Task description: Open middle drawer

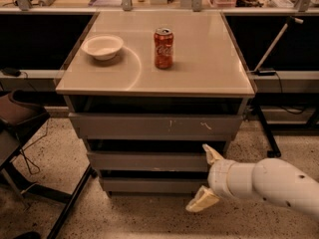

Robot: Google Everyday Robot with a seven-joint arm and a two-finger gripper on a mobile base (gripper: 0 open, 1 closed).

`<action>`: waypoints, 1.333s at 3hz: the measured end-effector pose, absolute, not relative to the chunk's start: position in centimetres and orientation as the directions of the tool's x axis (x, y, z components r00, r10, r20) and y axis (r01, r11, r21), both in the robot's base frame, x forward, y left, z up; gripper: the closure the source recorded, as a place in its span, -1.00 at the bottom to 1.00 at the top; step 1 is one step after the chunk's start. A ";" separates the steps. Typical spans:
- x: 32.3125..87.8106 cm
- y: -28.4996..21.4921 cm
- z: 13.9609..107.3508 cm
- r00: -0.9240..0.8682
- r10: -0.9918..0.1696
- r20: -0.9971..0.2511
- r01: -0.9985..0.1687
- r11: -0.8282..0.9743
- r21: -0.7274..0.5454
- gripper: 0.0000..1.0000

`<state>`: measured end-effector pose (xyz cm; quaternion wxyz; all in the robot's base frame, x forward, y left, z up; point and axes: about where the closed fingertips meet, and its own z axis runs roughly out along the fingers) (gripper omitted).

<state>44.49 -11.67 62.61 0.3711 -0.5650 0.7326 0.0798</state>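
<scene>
The gripper (207, 178), on a smooth white arm, hangs at the cabinet's (199, 71) lower right, its tan wedge fingers spread wide and empty. The middle drawer (147, 161), flat matte grey, sits under the cabinet's scuffed front (154, 126). On the cabinet's glossy top stand a round white bowl (102, 46) and a red can (163, 48).

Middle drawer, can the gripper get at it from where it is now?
Probably yes. The gripper, open, hangs right by the middle drawer at its right end, and nothing stands between them.
</scene>
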 end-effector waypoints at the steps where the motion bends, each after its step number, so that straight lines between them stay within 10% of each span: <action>1: 44.7 -11.5 62.7 -0.081 -0.768 -0.635 -0.885 0.349 -0.309 -1.00; 4: 46.8 -7.5 51.0 -0.254 -0.740 -0.622 -0.855 0.472 -0.212 -1.00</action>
